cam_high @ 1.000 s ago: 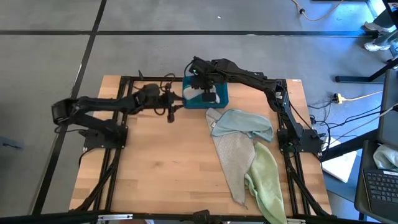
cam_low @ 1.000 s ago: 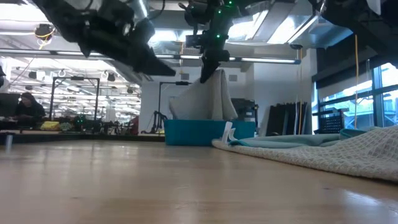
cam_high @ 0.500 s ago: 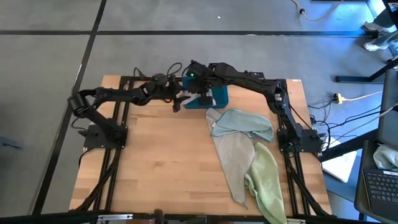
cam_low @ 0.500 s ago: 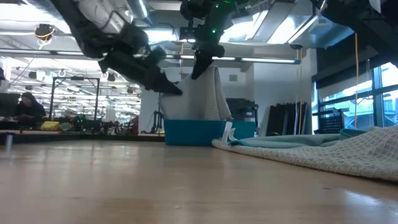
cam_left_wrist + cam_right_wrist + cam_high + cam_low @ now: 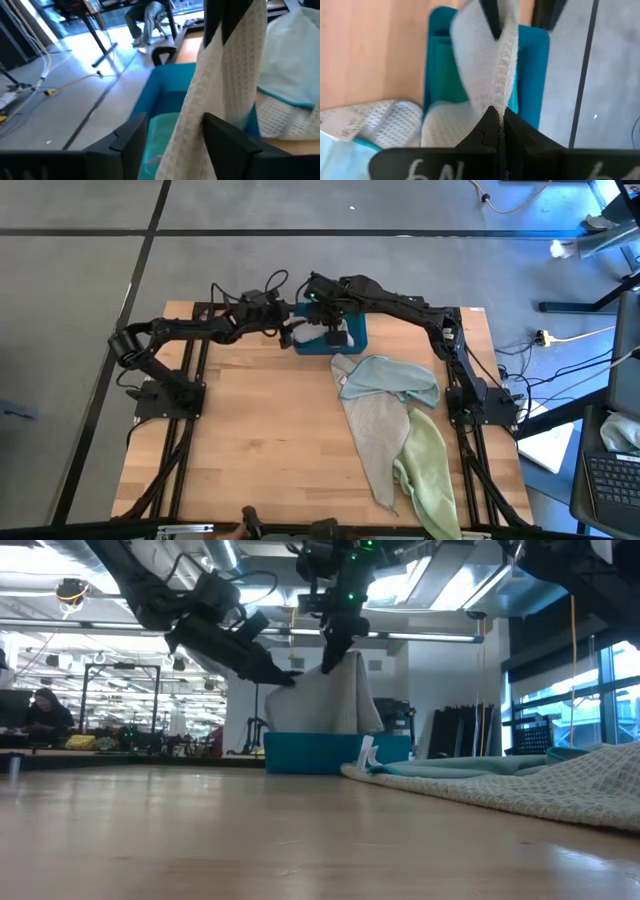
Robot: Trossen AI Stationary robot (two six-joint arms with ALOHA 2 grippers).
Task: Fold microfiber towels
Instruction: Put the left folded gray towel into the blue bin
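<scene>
The grey-beige towel (image 5: 325,700) hangs over the blue bin (image 5: 335,752) at the bench's far edge. Our right hand (image 5: 338,648) pinches its top tight. Our left hand (image 5: 172,137) is spread around its side edge, not squeezing yet. It looks soft, light and floppy, so we should grab a corner.

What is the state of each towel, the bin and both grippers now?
Grey-beige towel: hanging over the bin, pinched at its top.
Right gripper: shut on that towel.
Left gripper: open, fingers either side of the hanging towel's edge.
Bin: upright, with cloth inside.
Pale blue towel, second grey-beige towel, pale green towel: lying crumpled, overlapping.
</scene>
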